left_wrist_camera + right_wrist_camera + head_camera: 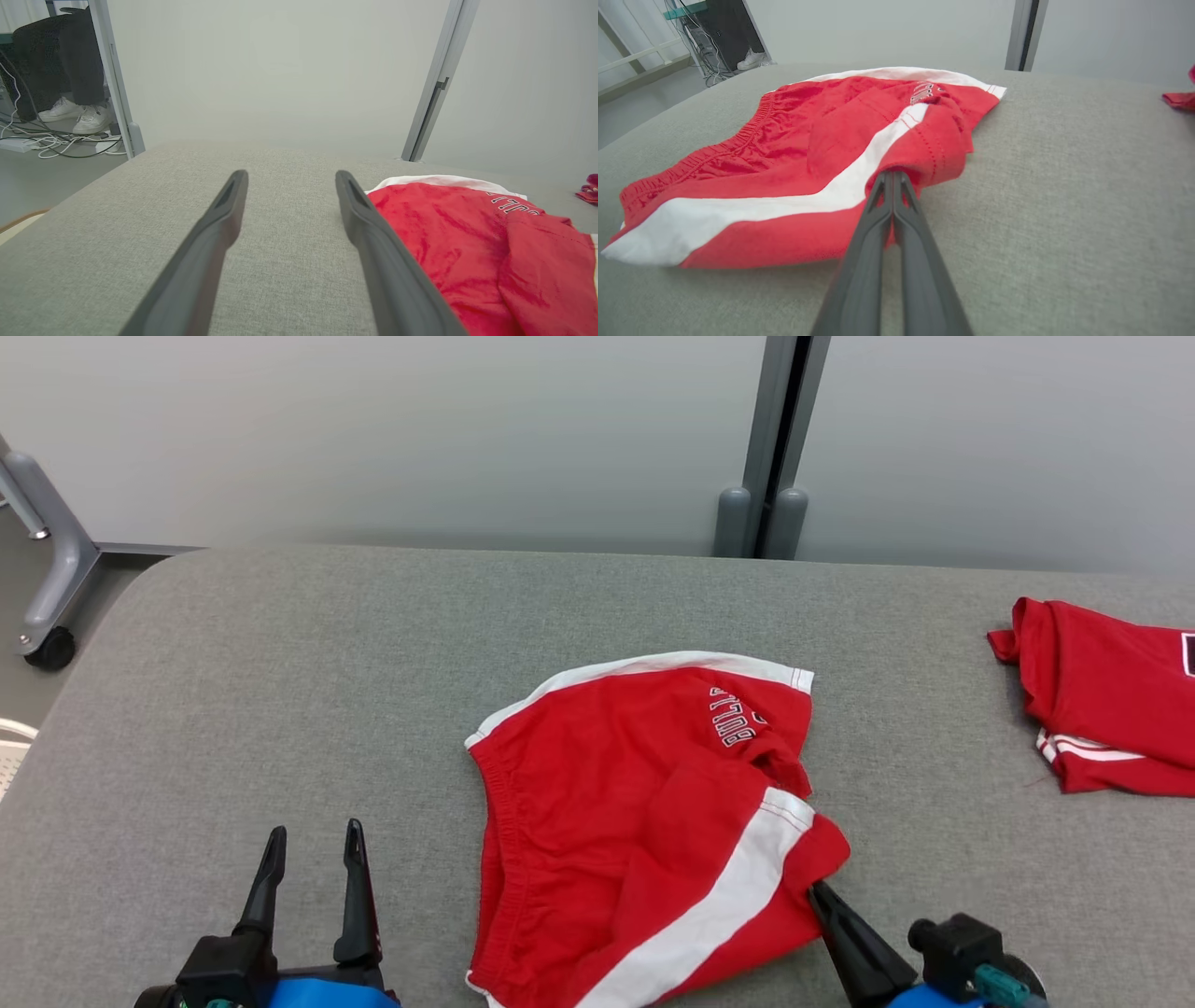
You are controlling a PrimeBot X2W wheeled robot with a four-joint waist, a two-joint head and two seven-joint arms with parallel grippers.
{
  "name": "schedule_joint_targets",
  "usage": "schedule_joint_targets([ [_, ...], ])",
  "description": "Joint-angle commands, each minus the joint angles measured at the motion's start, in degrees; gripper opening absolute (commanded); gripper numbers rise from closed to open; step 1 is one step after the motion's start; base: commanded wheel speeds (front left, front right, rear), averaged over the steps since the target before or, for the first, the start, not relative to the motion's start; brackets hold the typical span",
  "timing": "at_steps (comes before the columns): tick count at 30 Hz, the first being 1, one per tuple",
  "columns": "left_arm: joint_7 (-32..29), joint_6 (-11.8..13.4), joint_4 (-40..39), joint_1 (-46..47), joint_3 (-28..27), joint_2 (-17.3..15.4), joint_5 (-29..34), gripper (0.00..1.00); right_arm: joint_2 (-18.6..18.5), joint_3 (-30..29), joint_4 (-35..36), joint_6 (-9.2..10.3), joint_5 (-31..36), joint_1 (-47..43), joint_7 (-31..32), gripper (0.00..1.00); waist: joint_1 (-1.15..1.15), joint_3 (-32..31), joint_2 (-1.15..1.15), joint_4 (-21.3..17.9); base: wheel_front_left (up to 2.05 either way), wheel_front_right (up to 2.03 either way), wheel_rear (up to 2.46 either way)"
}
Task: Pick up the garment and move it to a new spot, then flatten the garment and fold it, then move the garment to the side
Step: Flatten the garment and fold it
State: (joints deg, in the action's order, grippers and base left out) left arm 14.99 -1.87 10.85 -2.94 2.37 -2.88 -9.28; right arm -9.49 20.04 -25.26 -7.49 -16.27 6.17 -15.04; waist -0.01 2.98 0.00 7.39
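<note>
The garment [635,803] is a pair of red shorts with white side stripes, lying rumpled in the middle of the grey padded table [280,691]. My right gripper [814,889] is at the shorts' near right hem; in the right wrist view the right gripper [893,175] has its fingers pressed together, pinching that red hem of the garment [784,154]. Left of the shorts, my left gripper [313,835] stands open above bare table. In the left wrist view the left gripper [289,179] holds nothing, and the garment [467,242] lies beside its right finger.
A second red garment [1111,695] lies folded at the table's far right edge. A grey wall and a post [770,448] stand behind the table. A wheeled frame leg [47,569] is off the table's left corner. A person's legs and cables [65,102] show beyond the table.
</note>
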Motion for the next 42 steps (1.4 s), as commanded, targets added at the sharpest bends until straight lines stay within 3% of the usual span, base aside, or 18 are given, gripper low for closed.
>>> schedule_joint_targets([
  [1,0.25,0.04,-0.14,-0.52,-0.01,0.0,-0.15,1.0,0.54,-0.99,0.36,-0.01,0.28,-2.13,-0.16,0.0,0.01,-0.27,0.0,-0.56,0.0,0.0,0.0],
  [2,0.25,-0.05,-0.07,-0.56,0.02,-0.01,-0.11,1.0,0.81,-1.89,0.53,-0.01,0.32,-3.16,-0.17,0.0,0.01,-0.31,0.0,-0.75,0.0,0.0,0.0],
  [3,0.25,-0.1,-0.03,-0.64,-0.05,0.0,-0.09,1.0,1.2,-2.8,1.05,-0.01,0.4,-3.96,-0.17,0.06,0.01,-0.37,0.0,-1.0,0.0,0.0,0.0],
  [4,0.25,-0.11,0.02,-0.72,-0.07,0.0,-0.03,1.0,1.55,-3.55,1.45,-0.01,0.62,-4.79,-0.16,0.48,0.01,-0.45,0.0,-1.22,0.0,0.0,0.0],
  [5,0.25,-0.12,0.02,-0.86,-0.21,-0.01,0.08,1.0,1.99,-4.42,1.83,-0.01,0.66,-5.73,-0.17,1.0,0.01,-0.59,0.0,-1.52,0.0,0.0,0.0],
  [15,0.25,-0.44,-0.1,-3.01,-1.81,-0.01,0.78,1.0,3.65,-13.46,7.81,-0.01,2.37,-9.18,-0.17,1.0,0.01,-2.81,0.0,-4.76,0.0,0.0,0.0],
  [27,0.25,-1.13,0.06,-3.51,-2.61,0.0,1.79,1.0,5.95,-21.7,18.91,-0.01,5.7,-11.87,-0.17,1.0,0.01,-3.69,0.0,-5.79,0.0,0.0,0.0],
  [33,0.25,-1.43,0.12,-3.55,-2.62,0.0,1.96,1.0,6.08,-19.91,17.57,-0.01,7.68,-12.19,-0.17,1.0,0.01,-3.59,0.0,-5.67,0.0,0.0,0.0],
  [42,0.25,-1.52,0.4,-2.0,-1.99,-0.01,2.33,1.0,1.27,-10.2,9.24,-0.01,6.72,-2.79,-0.17,1.0,0.01,-2.81,0.0,-3.87,0.0,0.0,0.0],
])
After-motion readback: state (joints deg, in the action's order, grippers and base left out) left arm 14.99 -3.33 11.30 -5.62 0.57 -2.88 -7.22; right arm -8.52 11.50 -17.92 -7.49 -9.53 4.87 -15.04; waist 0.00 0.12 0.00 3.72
